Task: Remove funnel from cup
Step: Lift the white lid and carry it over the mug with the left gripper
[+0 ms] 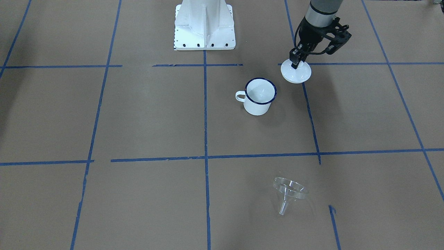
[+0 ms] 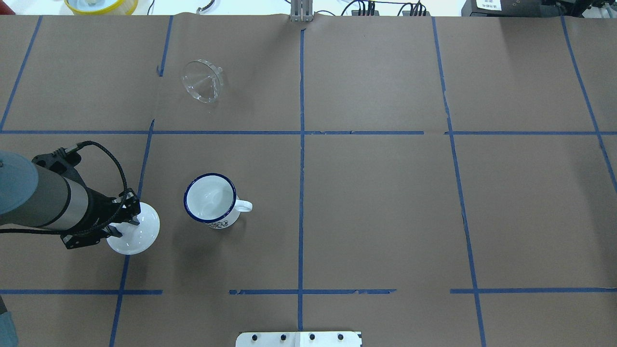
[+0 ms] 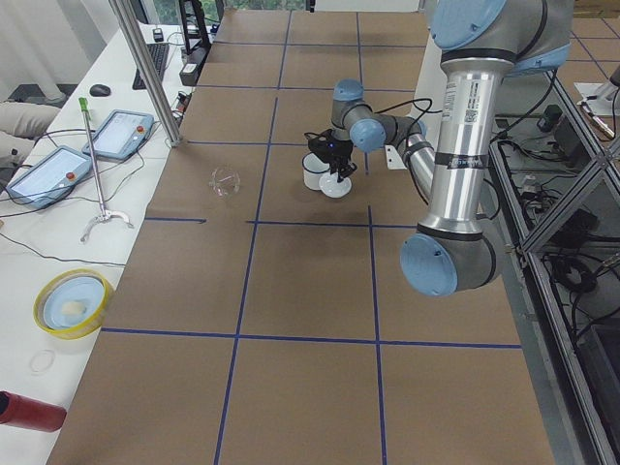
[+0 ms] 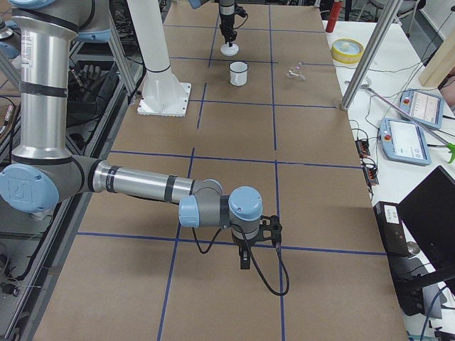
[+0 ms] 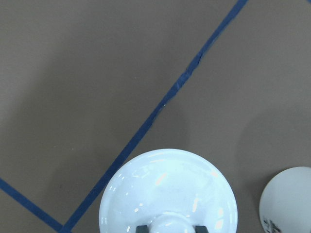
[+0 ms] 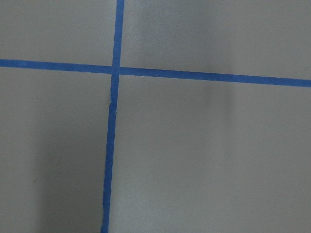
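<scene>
The clear funnel lies on its side on the brown table, far from the cup; it also shows in the overhead view. The white mug with a dark blue rim stands upright and empty. My left gripper is beside the mug, shut on the knob of a white round lid. In the left wrist view the fingers flank the knob of the lid. My right gripper shows only in the exterior right view, over bare table; I cannot tell its state.
Blue tape lines grid the brown paper table. The robot's white base stands at the table's edge behind the mug. A yellow bowl, tablets and a metal pole lie on the side bench beyond the table.
</scene>
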`<state>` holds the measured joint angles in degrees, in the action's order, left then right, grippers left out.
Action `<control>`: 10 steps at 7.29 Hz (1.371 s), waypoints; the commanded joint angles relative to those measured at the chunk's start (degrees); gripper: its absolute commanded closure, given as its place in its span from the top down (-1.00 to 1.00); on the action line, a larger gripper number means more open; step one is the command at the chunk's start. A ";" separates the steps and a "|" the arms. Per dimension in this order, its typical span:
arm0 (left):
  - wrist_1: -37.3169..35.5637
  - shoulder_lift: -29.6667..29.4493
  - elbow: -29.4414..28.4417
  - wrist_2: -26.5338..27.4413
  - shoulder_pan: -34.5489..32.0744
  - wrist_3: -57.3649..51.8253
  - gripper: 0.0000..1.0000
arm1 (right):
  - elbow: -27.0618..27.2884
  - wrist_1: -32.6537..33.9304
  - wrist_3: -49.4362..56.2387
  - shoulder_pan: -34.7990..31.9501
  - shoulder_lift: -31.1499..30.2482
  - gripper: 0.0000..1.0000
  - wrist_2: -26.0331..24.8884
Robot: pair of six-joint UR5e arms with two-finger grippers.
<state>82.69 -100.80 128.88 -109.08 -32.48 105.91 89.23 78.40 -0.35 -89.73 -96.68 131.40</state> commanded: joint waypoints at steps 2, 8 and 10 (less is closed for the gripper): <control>-10.54 -17.57 -8.17 -0.70 0.49 0.08 -1.00 | 0.07 0.00 0.00 0.00 0.00 1.00 0.00; -5.53 -19.09 -13.48 -0.53 0.58 -0.18 -1.00 | 0.07 0.00 0.00 0.00 0.00 1.00 -0.09; -5.87 -18.82 -13.57 -0.44 0.58 -2.27 -1.00 | -0.02 0.00 0.00 0.00 0.00 1.00 0.00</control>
<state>76.89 -119.71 115.41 -109.55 -31.91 105.14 89.25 78.40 -0.35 -89.74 -96.68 131.37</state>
